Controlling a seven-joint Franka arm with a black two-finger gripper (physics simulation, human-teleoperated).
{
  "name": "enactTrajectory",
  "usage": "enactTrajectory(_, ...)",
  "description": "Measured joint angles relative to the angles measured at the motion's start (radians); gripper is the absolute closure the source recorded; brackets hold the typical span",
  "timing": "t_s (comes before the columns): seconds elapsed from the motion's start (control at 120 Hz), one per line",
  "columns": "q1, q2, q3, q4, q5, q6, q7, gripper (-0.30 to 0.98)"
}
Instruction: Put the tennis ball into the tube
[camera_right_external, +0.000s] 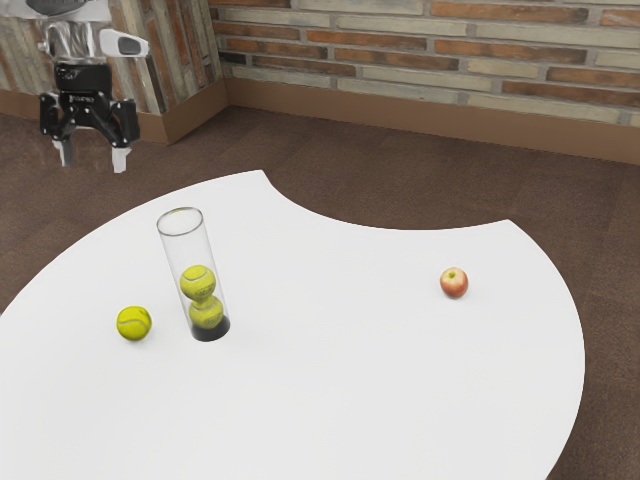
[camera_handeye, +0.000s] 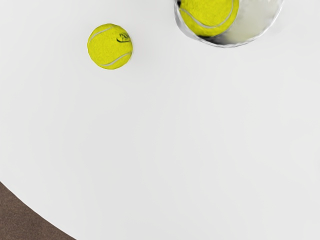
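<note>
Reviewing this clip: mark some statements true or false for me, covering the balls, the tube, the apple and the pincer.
1. The clear tube stands on the table. True.
2. Three balls are inside the tube. False: there are two, an upper ball and a lower ball.
3. The loose ball rests on the table beside the tube. True.
4. The pincer is shut on the loose ball. False: it is open and holds nothing.
5. The apple is on the table, apart from the tube. True.
</note>
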Motion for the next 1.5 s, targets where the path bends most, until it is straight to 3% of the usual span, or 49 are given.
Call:
enactTrajectory(0.05,-0.057,-0.016,-0.087,-0.055,0.011,0.073,0.008,0.02)
enactTrajectory(0.117,-0.104,-0.033,-0.133,-0.096,0.021,0.150,0.018,0.02)
enactTrajectory(0.175,-0.129,-0.062,-0.134,-0.134,0.027,0.197,0.026,0.02)
enactTrajectory(0.242,-0.205,-0.199,-0.072,-0.304,0.046,0.240,0.034,0.02)
enactTrajectory(0.325,-0.052,-0.419,0.005,-0.529,0.101,0.286,0.044,0.02)
enactTrajectory(0.408,-0.004,-0.523,0.125,-0.654,0.157,0.318,0.054,0.02)
enactTrajectory(0.508,0.006,-0.506,0.228,-0.726,0.209,0.388,0.082,0.02)
enactTrajectory(0.633,0.059,-0.356,0.289,-0.773,0.233,0.551,0.159,0.02)
enactTrajectory(0.8,0.116,-0.152,0.287,-0.783,0.158,0.766,0.279,0.02)
enactTrajectory(0.908,0.135,-0.109,0.267,-0.825,0.077,0.884,0.383,0.02)
enactTrajectory(1.025,0.214,-0.055,0.183,-0.835,0.030,0.971,0.514,0.02)
enactTrajectory(1.217,0.282,0.030,0.021,-0.805,-0.058,1.057,0.693,0.02)
enactTrajectory(1.5,0.341,0.077,0.000,-0.834,-0.149,1.103,0.946,0.02)
